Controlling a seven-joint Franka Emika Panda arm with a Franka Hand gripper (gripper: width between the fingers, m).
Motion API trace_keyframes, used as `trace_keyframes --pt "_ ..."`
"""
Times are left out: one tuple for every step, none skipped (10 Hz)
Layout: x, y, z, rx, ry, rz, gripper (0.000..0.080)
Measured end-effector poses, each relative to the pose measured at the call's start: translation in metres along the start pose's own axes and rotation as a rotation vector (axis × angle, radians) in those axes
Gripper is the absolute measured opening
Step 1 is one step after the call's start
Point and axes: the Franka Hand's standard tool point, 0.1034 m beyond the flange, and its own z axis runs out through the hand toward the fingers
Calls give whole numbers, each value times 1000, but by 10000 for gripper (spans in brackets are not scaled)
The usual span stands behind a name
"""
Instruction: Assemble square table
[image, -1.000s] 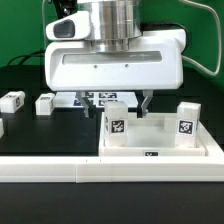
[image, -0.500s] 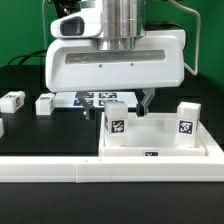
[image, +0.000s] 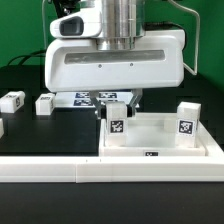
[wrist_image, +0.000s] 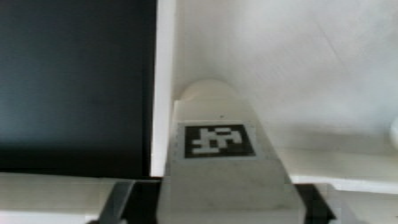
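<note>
The tool (image: 118, 103) pinches the upright leg (image: 117, 128) standing in the corner on the exterior view's left of the square table (image: 160, 140). The square table lies on the counter (image: 50, 135) and carries a second leg (image: 186, 120) on the exterior view's right. Likely hazard: a grip set off the leg's axis could jam it askew in its socket or drag the square table sideways.

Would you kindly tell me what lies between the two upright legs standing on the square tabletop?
In the exterior view, only bare tabletop lies between its left leg and right leg.
</note>
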Motion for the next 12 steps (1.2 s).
trace_keyframes --pt "0 0 0 0 0 0 290" --pt "0 0 0 0 0 1 290" --pt "0 0 0 3 1 85 290" --pt "0 -1 0 3 2 178 290" --pt "1 -1 0 2 13 300 290" --pt "1 -1 0 -4 23 401 291" --pt "-1 4 0 -13 27 511 295" --pt "-2 8 0 -23 29 575 295" --pt "-3 12 0 -32 35 650 300" --pt "-4 15 0 -40 44 708 304" --pt "-4 16 0 -48 48 727 307" --pt "-5 18 -1 -59 51 758 307"
